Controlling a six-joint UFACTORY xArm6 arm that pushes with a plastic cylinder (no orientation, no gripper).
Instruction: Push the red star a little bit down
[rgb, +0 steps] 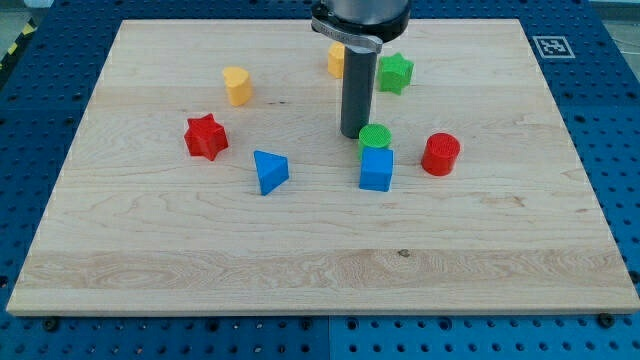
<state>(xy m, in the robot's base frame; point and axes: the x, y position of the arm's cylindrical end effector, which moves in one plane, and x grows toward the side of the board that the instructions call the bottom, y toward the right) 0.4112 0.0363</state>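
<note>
Dark upright rod, no pincer on it; my tip (355, 134) rests beside the green cylinder (376, 137), well right of the ridged red star (206, 137)

Green cylinder (376, 136) touches blue cube (377, 169) at its 12 o'clock. Red cylinder (440, 154) at 3, blue triangle (269, 171) at 9.

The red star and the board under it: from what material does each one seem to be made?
The red star looks like matte plastic, possibly 3D-printed: uniform saturated colour, faint ribbing, no grain. The board appears to be light unvarnished or satin wood: parallel grain lines, plank seams and a small dark knot. My tip stands just right of the view's centre, beside the green cylinder.
</note>
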